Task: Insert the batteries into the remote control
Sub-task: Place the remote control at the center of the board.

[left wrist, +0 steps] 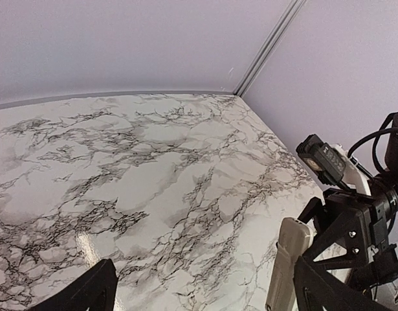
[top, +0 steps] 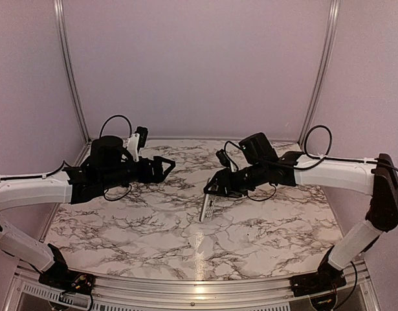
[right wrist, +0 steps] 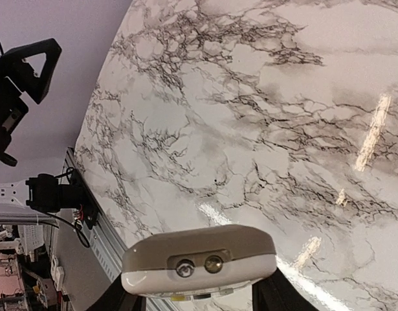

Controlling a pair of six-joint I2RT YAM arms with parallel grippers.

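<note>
One remote control (top: 206,206) is hanging tilted at centre frame above the marble table (top: 134,227); the right gripper (top: 215,188) is clenching it; the left gripper (top: 167,166), centre-left, is gaping released.

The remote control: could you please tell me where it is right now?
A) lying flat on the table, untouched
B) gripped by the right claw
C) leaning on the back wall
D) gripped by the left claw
B: the remote control hangs tilted from the right claw, which is shut on it, while the left claw is open and empty.
</note>
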